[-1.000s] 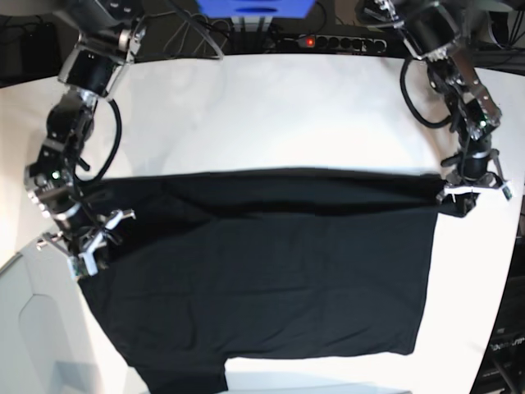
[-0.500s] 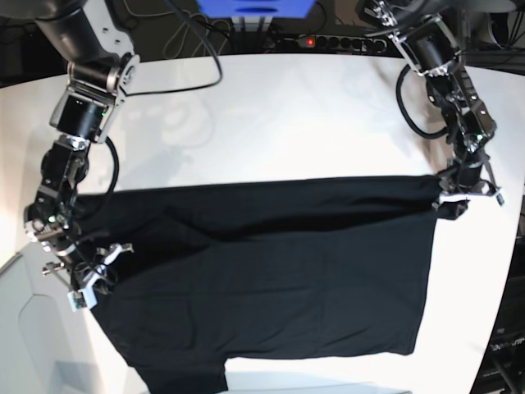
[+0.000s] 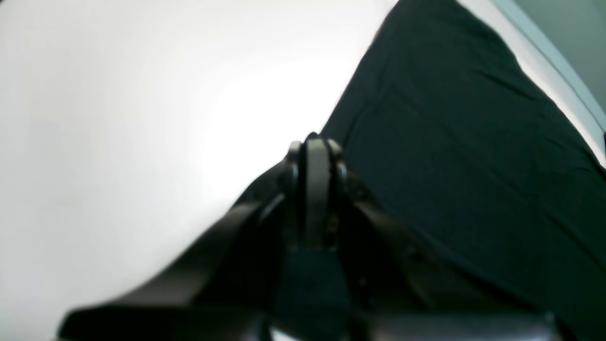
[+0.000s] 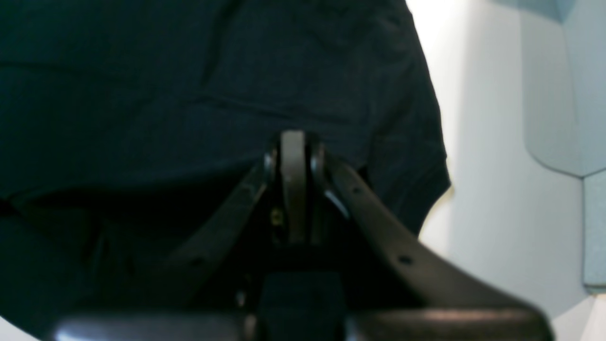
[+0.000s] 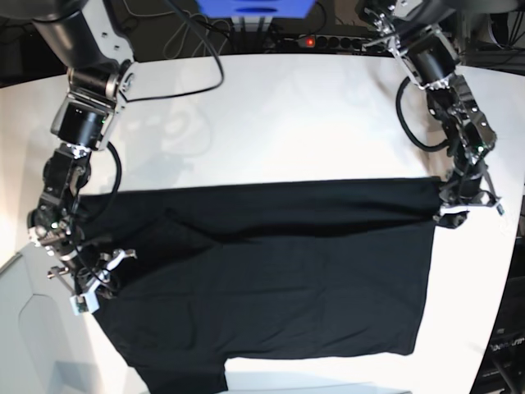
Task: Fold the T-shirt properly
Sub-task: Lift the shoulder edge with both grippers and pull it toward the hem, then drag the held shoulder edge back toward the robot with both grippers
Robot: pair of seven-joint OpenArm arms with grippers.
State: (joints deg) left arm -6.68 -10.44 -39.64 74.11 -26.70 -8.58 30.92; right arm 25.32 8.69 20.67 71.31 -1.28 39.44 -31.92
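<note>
Both my claws are clenched on the T-shirt (image 5: 271, 271): left gripper (image 5: 459, 205) and right gripper (image 5: 90, 283) pinch opposite ends of its folded edge, keeping the fold taut between them.

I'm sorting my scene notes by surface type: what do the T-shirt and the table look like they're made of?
T-shirt: soft woven or knit cloth, matte black; it lies limp with shallow creases and a doubled-over band along its far edge, probably cotton jersey, though the fibre can't be told. Table: a hard, smooth white top with a slight sheen, faintly reflecting the arms; likely laminate or painted board.
</note>
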